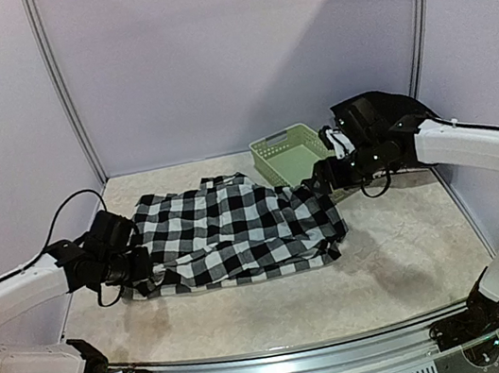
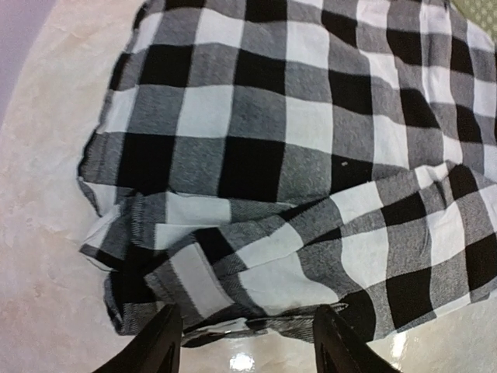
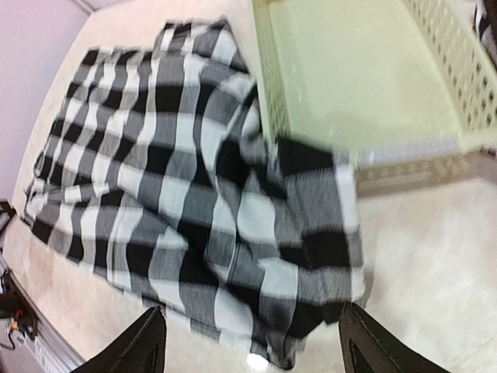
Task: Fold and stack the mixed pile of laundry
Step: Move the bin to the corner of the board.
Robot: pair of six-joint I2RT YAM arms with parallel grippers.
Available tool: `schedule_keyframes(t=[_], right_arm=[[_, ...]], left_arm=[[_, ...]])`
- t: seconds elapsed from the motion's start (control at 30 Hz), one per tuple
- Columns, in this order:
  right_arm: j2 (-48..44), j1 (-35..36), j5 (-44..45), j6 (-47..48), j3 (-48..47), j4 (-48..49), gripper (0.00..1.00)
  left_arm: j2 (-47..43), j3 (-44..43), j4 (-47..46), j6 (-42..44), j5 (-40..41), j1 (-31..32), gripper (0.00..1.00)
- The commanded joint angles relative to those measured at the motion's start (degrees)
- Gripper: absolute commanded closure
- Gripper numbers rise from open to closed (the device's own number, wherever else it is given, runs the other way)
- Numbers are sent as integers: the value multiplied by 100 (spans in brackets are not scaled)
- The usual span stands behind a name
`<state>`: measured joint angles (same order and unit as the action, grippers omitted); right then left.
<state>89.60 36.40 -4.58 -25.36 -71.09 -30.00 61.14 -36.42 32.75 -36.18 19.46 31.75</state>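
A black-and-white checked shirt point(image 1: 228, 228) lies spread flat across the middle of the table. My left gripper point(image 1: 145, 261) sits at its left edge, open. In the left wrist view the hem point(image 2: 256, 322) lies loose between the two dark fingertips point(image 2: 167, 342), which are apart. My right gripper point(image 1: 315, 178) hovers over the shirt's right end, open. The right wrist view looks down on the crumpled right corner point(image 3: 311, 311), blurred, with nothing between the jaws. A black cloth point(image 1: 376, 113) is heaped at the back right, behind the right arm.
A pale green slotted basket point(image 1: 273, 144) stands at the back, touching the shirt's far right corner; its near wall point(image 3: 268, 93) shows in the right wrist view. Bare beige tabletop point(image 1: 405, 256) lies in front of and to the right of the shirt.
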Motion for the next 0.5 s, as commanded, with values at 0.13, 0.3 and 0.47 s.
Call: schedule_keyframes(t=[0.13, 0.3, 0.47], right_arm=[[1786, -72, 62, 998, -2104, -11, 22], [3182, -71, 645, 1422, -3771, -690, 23], [4245, -70, 998, 1713, -4926, -1097, 36]], left_arm=[[1338, -120, -1139, 307, -458, 235, 45], [1809, -84, -1411, 329, -444, 241, 47], [2017, -53, -1419, 280, -345, 235, 50]])
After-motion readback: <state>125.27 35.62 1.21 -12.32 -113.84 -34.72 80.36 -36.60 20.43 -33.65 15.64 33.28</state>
